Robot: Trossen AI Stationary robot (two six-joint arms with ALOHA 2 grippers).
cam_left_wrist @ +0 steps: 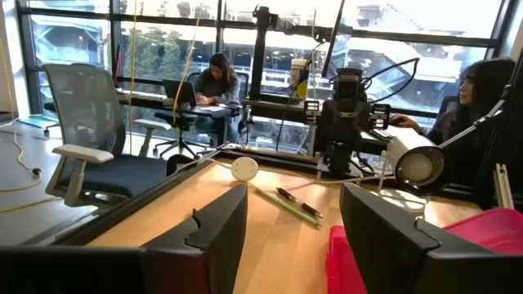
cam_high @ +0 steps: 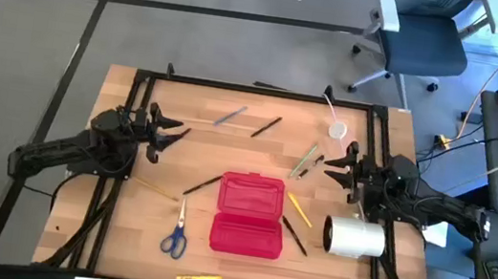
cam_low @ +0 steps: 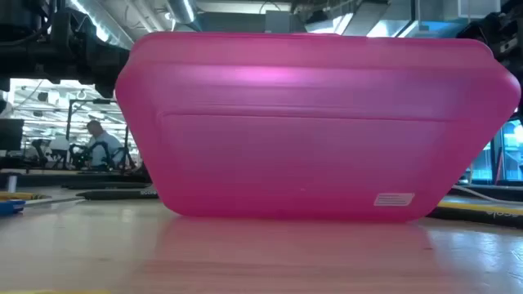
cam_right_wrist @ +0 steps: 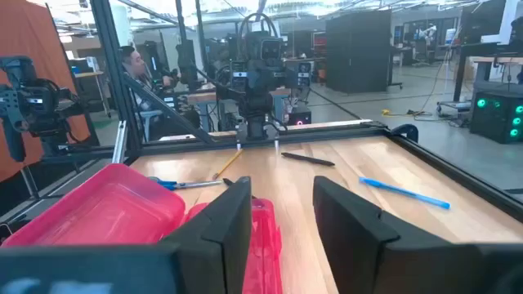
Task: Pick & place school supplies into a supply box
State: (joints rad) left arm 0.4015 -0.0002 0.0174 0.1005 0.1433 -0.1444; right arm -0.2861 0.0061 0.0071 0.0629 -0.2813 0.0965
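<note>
The red supply box (cam_high: 249, 215) lies open at the table's middle, its two halves flat on the wood; it fills the low view (cam_low: 315, 122). Around it lie blue-handled scissors (cam_high: 176, 234), yellow pencils (cam_high: 198, 276) (cam_high: 299, 209), black pens (cam_high: 202, 185) (cam_high: 266, 126) (cam_high: 294, 234), a blue pen (cam_high: 230, 115) and a green pen (cam_high: 304, 161). My left gripper (cam_high: 170, 135) (cam_left_wrist: 294, 229) hovers open at the left side of the table. My right gripper (cam_high: 337, 163) (cam_right_wrist: 282, 216) hovers open at the right side, near the green pen.
A big white roll (cam_high: 356, 237) lies right of the box, close to my right arm. A small white disc (cam_high: 337, 129) sits near the far right corner. A black frame (cam_high: 256, 89) rims the table. Office chairs and people show beyond the table.
</note>
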